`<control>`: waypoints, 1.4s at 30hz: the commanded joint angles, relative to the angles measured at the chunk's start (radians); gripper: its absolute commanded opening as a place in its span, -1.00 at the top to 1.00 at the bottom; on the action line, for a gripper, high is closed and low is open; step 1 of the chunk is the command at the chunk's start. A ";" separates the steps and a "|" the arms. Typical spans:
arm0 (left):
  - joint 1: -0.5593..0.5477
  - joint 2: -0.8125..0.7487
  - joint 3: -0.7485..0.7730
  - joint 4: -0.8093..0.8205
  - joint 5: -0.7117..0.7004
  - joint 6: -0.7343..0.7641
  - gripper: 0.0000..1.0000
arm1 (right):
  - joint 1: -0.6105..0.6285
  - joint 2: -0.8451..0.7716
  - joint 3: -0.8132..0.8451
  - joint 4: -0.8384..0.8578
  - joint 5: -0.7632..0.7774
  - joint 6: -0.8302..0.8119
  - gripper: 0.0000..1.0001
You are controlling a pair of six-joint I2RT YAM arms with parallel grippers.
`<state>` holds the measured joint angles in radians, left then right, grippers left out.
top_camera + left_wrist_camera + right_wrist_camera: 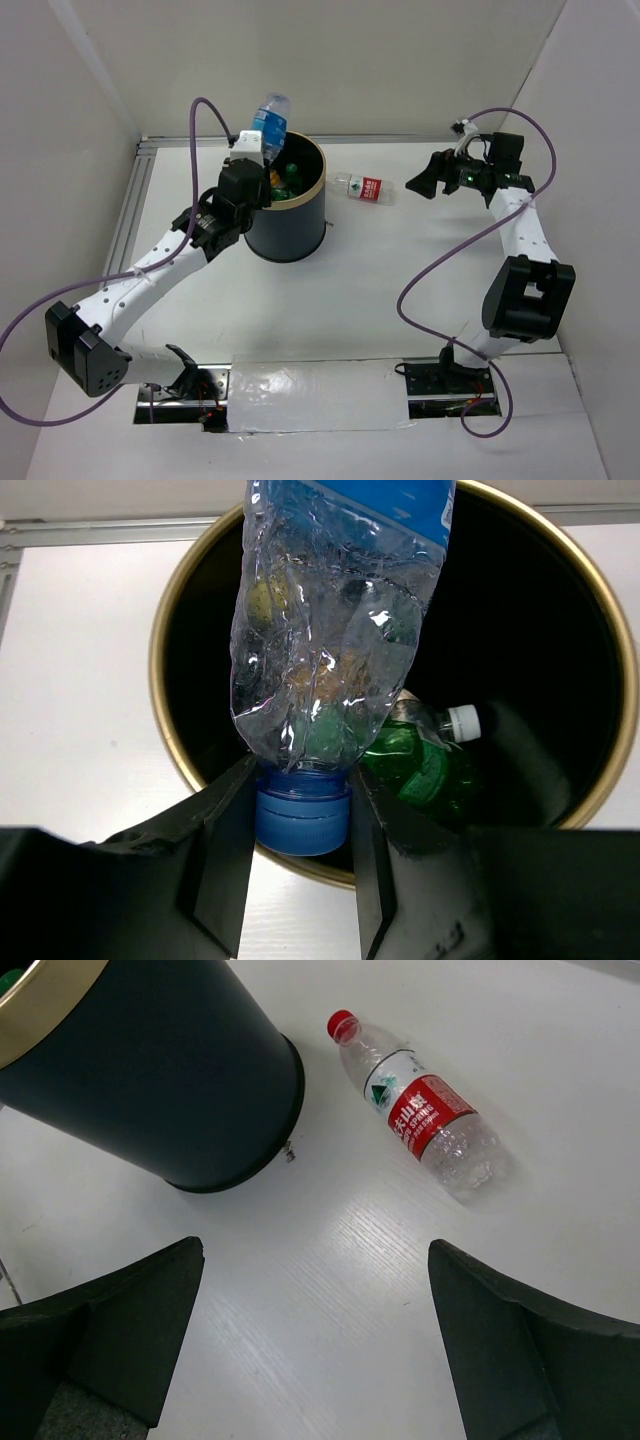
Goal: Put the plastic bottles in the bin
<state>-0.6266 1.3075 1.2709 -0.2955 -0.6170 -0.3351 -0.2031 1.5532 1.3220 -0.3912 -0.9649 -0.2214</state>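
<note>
My left gripper [252, 160] [300, 825] is shut on the blue cap of a crushed clear bottle with a blue label [269, 122] [325, 630], held over the near-left rim of the dark bin [300, 215] [175, 735]. Inside the bin lie a green bottle with a white cap [425, 760] [292, 175] and others, dim. A clear bottle with a red cap and red-and-white label [366, 189] [425, 1110] lies on the table right of the bin. My right gripper [425, 182] [315, 1310] is open and empty, above the table right of that bottle.
The bin [150, 1070] stands at the back middle of the white table [380, 300]. White walls close in the left, back and right. A metal rail [135, 200] runs along the left edge. Purple cables loop off both arms.
</note>
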 commanded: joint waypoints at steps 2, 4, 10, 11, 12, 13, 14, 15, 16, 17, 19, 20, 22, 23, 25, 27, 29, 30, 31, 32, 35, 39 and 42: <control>0.005 0.007 0.054 0.055 0.049 0.031 0.24 | 0.017 0.021 0.006 0.077 0.006 -0.010 -1.00; 0.015 0.016 0.054 0.046 0.049 0.031 -0.01 | 0.018 0.031 0.006 0.086 0.006 -0.010 -1.00; 0.015 0.016 0.054 0.036 0.059 0.031 -0.80 | 0.051 0.148 0.094 0.057 0.029 -0.154 -1.00; 0.015 0.016 0.054 0.027 0.059 0.031 -0.84 | 0.060 0.163 0.124 0.048 0.029 -0.241 -1.00; 0.015 0.007 0.067 0.015 0.059 0.031 -0.89 | 0.077 0.179 0.141 0.038 0.029 -0.286 -1.00; 0.015 0.007 0.080 0.015 0.059 0.031 -0.91 | 0.089 0.212 0.158 0.016 0.029 -0.391 -1.00; 0.015 0.007 0.081 0.001 0.059 0.031 -0.95 | 0.100 0.228 0.175 0.005 0.029 -0.442 -1.00; 0.015 -0.017 0.105 0.001 0.050 0.019 -0.95 | 0.128 0.244 0.210 -0.004 0.029 -0.490 -1.00; -0.001 -0.031 0.105 -0.026 0.049 0.019 -0.95 | 0.146 0.284 0.229 -0.024 0.044 -0.537 -1.00; -0.013 -0.048 0.116 -0.027 0.015 0.019 -0.97 | 0.166 0.307 0.253 -0.034 0.061 -0.609 -1.00; -0.053 -0.124 0.101 -0.051 -0.009 -0.001 -0.97 | 0.223 0.391 0.341 -0.069 0.107 -0.660 -1.00; -0.062 -0.157 0.084 -0.072 -0.018 -0.014 -0.97 | 0.241 0.425 0.379 -0.083 0.124 -0.686 -1.00; -0.096 -0.227 0.006 -0.094 -0.018 -0.057 -0.97 | 0.283 0.529 0.492 -0.106 0.163 -0.687 -1.00; -0.105 -0.300 -0.025 -0.131 -0.009 -0.099 -0.97 | 0.294 0.565 0.528 -0.126 0.178 -0.687 -1.00; -0.122 -0.402 -0.126 -0.160 0.014 -0.133 -0.97 | 0.318 0.667 0.637 -0.170 0.203 -0.702 -1.00; -0.148 -0.485 -0.213 -0.227 0.026 -0.245 -0.97 | 0.330 0.746 0.710 -0.195 0.230 -0.723 -1.00; -0.157 -0.507 -0.258 -0.269 0.026 -0.274 -0.97 | 0.356 0.780 0.723 -0.204 0.264 -0.751 -1.00; -0.157 -0.542 -0.275 -0.292 0.026 -0.338 -0.97 | 0.357 0.794 0.723 -0.204 0.288 -0.763 -1.00; -0.169 -0.559 -0.294 -0.327 0.026 -0.361 -0.97 | 0.369 0.804 0.723 -0.204 0.307 -0.763 -1.00; -0.180 -0.573 -0.324 -0.341 0.016 -0.384 -0.97 | 0.381 0.824 0.709 -0.187 0.328 -0.763 -1.00; -0.191 -0.605 -0.373 -0.353 0.016 -0.449 -0.97 | 0.390 0.857 0.677 -0.160 0.423 -0.772 -0.93; -0.211 -0.605 -0.393 -0.353 0.007 -0.467 -0.97 | 0.390 0.852 0.668 -0.234 0.454 -0.826 0.01; -0.211 -0.584 -0.403 -0.353 -0.003 -0.479 -0.97 | 0.352 0.750 0.640 -0.262 0.397 -0.802 0.71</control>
<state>-0.8307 0.7208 0.8631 -0.6666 -0.5968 -0.7654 0.1768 2.3917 1.9877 -0.5671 -0.5636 -1.0142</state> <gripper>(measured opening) 0.986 0.329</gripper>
